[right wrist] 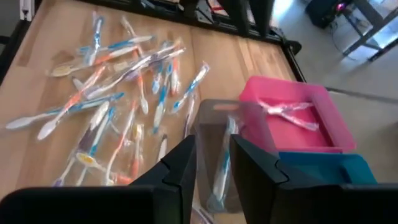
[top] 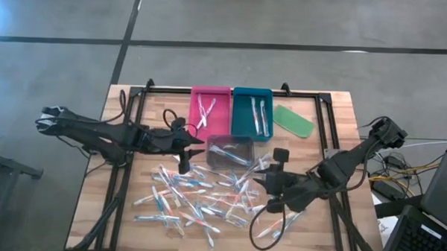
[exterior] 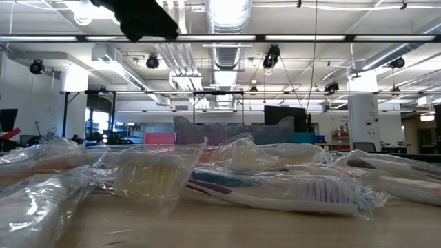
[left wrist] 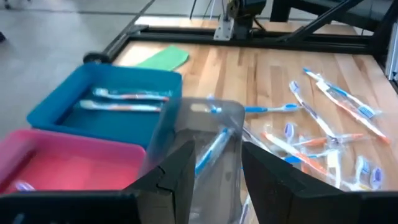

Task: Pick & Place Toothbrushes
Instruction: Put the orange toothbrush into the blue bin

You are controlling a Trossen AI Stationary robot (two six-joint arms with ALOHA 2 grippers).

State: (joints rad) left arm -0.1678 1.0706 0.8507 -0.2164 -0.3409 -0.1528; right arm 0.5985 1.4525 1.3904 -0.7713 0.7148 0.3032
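Ahead of both half-open, empty hands (left wrist: 214,180) (right wrist: 211,171), the clear tray (top: 230,151) held one toothbrush (right wrist: 222,168); pink tray (top: 209,108) and teal tray (top: 252,111) two each.

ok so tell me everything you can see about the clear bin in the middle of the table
The clear bin is a see-through, plastic-looking rectangular box, open at the top, standing upright on the wooden table just in front of the pink tray and the teal tray. At least one blue-accented toothbrush lies slanted inside it. Loose wrapped brushes crowd its near side. Neither arm touches it.
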